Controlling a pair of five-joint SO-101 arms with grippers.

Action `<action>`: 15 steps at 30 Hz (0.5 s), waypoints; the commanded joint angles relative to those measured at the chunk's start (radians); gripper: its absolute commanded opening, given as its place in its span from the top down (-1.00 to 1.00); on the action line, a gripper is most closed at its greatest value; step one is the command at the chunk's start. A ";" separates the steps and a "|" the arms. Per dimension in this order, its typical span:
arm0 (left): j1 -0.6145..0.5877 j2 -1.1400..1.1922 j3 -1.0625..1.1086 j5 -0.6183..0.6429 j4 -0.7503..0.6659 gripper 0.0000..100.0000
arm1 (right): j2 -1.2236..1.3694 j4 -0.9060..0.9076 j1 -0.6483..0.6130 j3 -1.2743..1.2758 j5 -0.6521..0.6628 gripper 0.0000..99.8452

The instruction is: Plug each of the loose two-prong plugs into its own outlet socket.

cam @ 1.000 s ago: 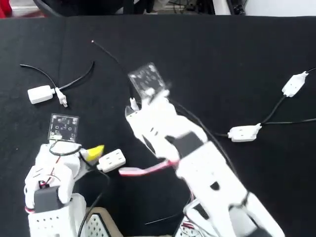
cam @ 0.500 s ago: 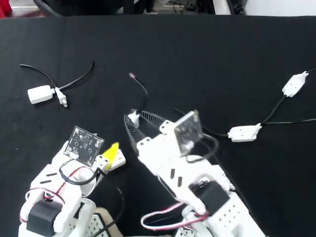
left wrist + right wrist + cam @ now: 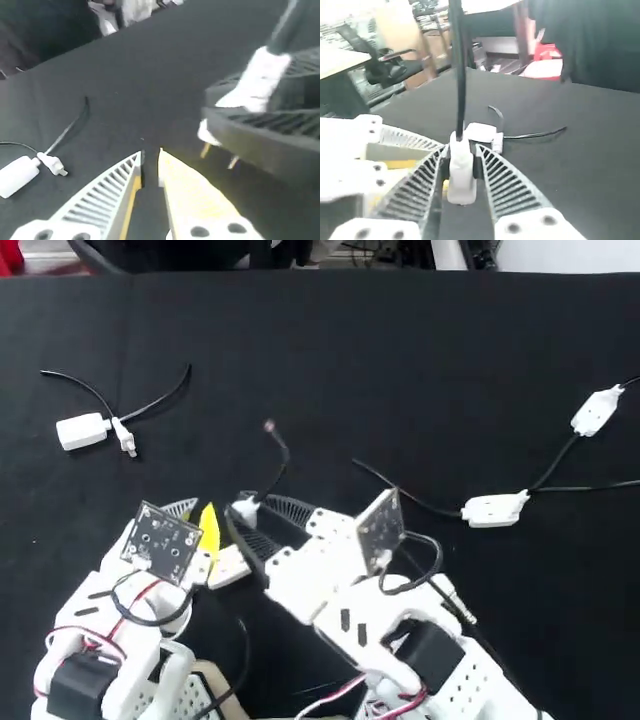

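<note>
My right gripper (image 3: 243, 512) is shut on a white two-prong plug (image 3: 244, 506) whose black cord (image 3: 278, 455) curls away toward the table's middle. In the right wrist view the plug (image 3: 460, 172) stands clamped between the ribbed fingers (image 3: 495, 175). The left wrist view catches that plug (image 3: 257, 75) and its two prongs (image 3: 205, 149) held in the right arm's black fingers. My left gripper (image 3: 195, 508), with one yellow finger (image 3: 185, 190), is shut with nothing seen between its fingers. A white outlet socket (image 3: 228, 566) lies tilted beside it, just below the held plug.
At the far left another socket (image 3: 82, 430) and a loose plug (image 3: 125, 437) lie with black cords. On the right, a socket (image 3: 493, 508) and a white connector (image 3: 595, 410) sit on long cords. A black cloth (image 3: 400, 360) covers the table.
My right arm has drawn back toward the near left, lifting the plug close to the socket. My left arm shifted right and turned, and the socket beside it stayed as it lay.
</note>
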 commanded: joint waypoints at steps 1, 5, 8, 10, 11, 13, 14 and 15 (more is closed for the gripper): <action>0.067 -0.018 -0.104 0.009 0.094 0.86 | -0.010 0.008 -0.018 -0.002 -0.003 0.98; 0.107 -0.091 -0.110 0.008 0.129 0.86 | -0.010 0.008 -0.021 -0.002 -0.003 0.98; 0.113 -0.075 -0.076 0.005 0.103 0.86 | -0.010 0.008 -0.021 -0.002 -0.006 0.98; 0.113 -0.081 -0.062 0.005 0.089 0.86 | -0.010 0.008 -0.023 -0.002 -0.011 0.98; 0.113 -0.081 -0.061 0.005 0.089 0.86 | -0.010 0.008 -0.028 -0.002 -0.011 0.98; 0.113 -0.081 -0.059 0.009 0.086 0.86 | -0.010 0.008 -0.046 -0.002 -0.011 0.98; 0.113 -0.081 -0.058 0.009 0.084 0.86 | -0.010 0.008 -0.057 -0.001 -0.011 0.98; 0.113 -0.081 -0.056 0.011 0.081 0.86 | -0.010 0.009 -0.064 -0.001 -0.011 0.98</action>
